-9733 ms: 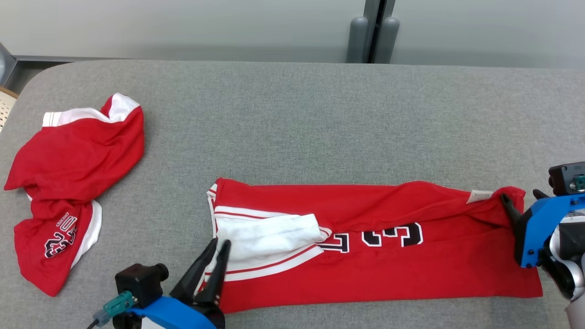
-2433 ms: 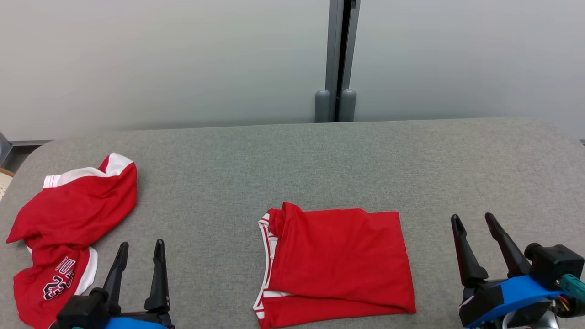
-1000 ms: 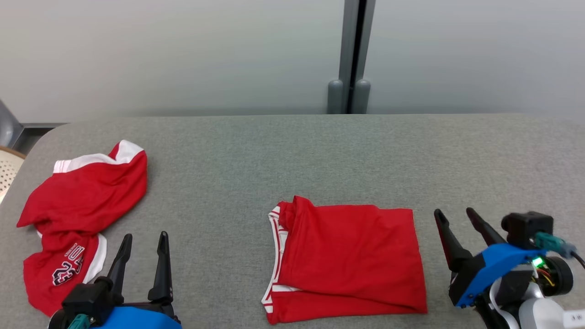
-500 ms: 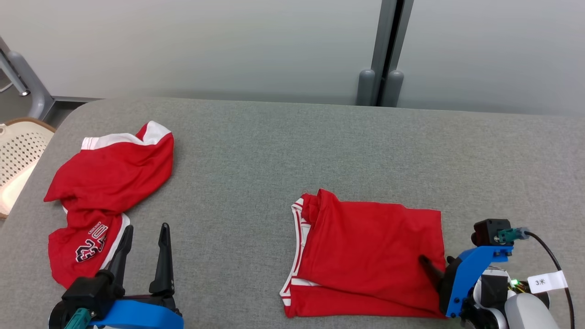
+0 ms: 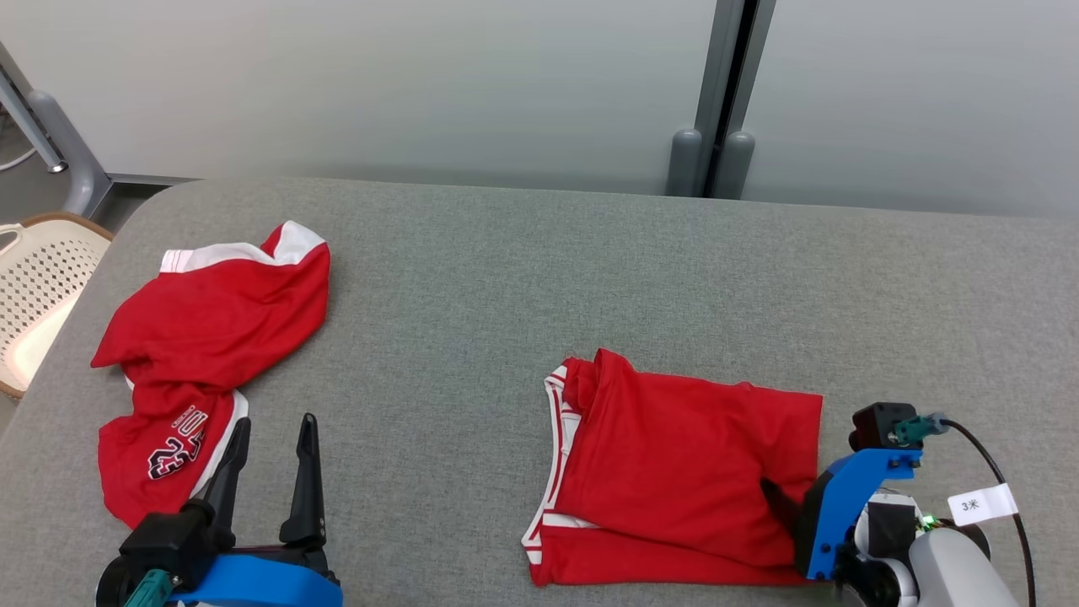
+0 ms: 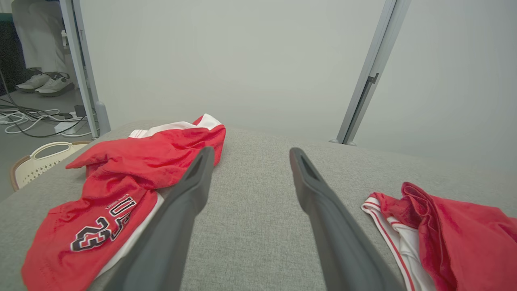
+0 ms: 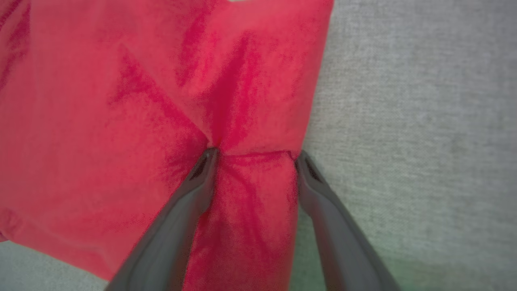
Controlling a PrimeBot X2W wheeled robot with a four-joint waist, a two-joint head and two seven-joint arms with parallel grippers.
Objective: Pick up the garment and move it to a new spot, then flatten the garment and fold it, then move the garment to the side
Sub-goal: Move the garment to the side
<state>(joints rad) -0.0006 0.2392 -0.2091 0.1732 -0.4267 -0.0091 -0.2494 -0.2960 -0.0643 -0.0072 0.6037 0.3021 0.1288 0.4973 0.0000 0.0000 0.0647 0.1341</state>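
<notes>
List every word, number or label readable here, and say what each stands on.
"23": on the crumpled red jersey.
Letters above the "23": partly folded under, unreadable.
"3米": on the white tag, lower right of the head view.
Folded red jersey: no text showing.

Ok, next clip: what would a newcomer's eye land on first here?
First, the folded red garment near the front of the grey table, with the right gripper open and pressed onto its right edge, bunching cloth between its fingers. Next, a second red jersey lying crumpled at the table's left, with the left gripper open close by.
</notes>
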